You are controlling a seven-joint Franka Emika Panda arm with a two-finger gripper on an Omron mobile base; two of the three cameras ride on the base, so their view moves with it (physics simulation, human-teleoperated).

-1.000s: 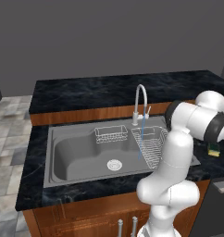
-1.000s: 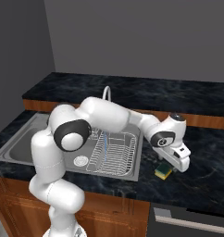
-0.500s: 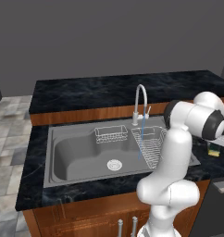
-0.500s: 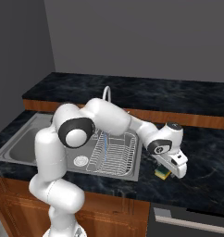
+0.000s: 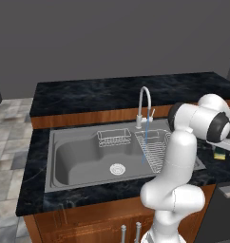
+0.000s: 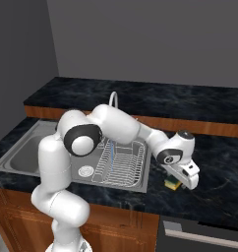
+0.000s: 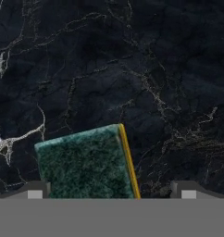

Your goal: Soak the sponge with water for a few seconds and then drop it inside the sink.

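Counter (image 7: 132, 69) is black marble-look stone with pale veins, polished, faint sheen. Sponge (image 7: 84, 162) has a rough, mottled dark green scouring top over a smooth yellow foam body seen as a thin edge. Sink (image 5: 83, 156) is grey brushed steel, matt, smooth. Faucet (image 5: 143, 107) is shiny chrome metal. Dish rack (image 5: 155, 147) and small basket (image 5: 113, 138) are thin bright wire. Water (image 5: 146, 142) is a translucent blue stream. Cabinet fronts (image 5: 88, 223) are reddish-brown wood grain, satin, with metal handles. Arm (image 6: 116, 128) is glossy white plastic with dark joints. Floor tiles (image 5: 7, 142) are grey, mottled stone. Wall (image 6: 155, 39) is flat matt grey.
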